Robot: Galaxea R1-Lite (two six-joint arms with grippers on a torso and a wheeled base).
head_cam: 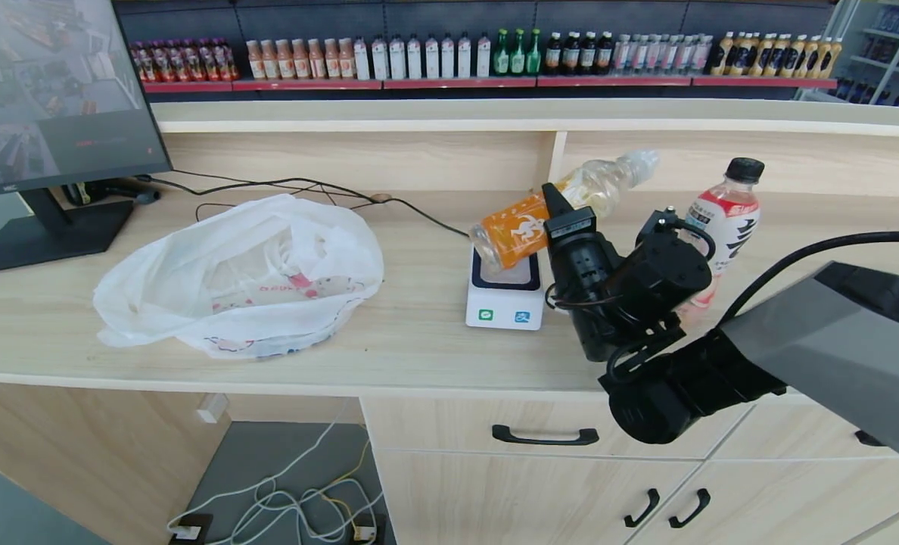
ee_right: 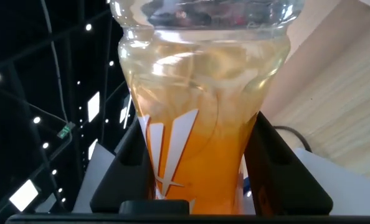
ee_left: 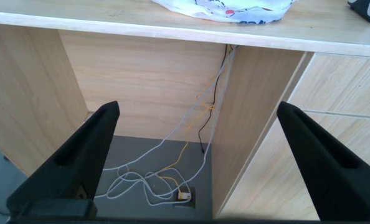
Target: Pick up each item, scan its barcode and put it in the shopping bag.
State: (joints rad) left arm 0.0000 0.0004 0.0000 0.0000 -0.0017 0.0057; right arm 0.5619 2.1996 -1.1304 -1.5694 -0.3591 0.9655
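As right gripper (ee_right: 200, 165) clamps it, bottle (head_cam: 521, 227) holds liquid.

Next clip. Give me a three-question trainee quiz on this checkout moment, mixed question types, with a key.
1. True or false: the right hand holds the orange-labelled bottle tilted above the white scanner.
2. Where is the black-capped bottle? A) lying on the scanner B) upright on the counter C) in the right hand
3. Fill in: the left hand is empty and ____.
Key: 1 true; 2 B; 3 open.
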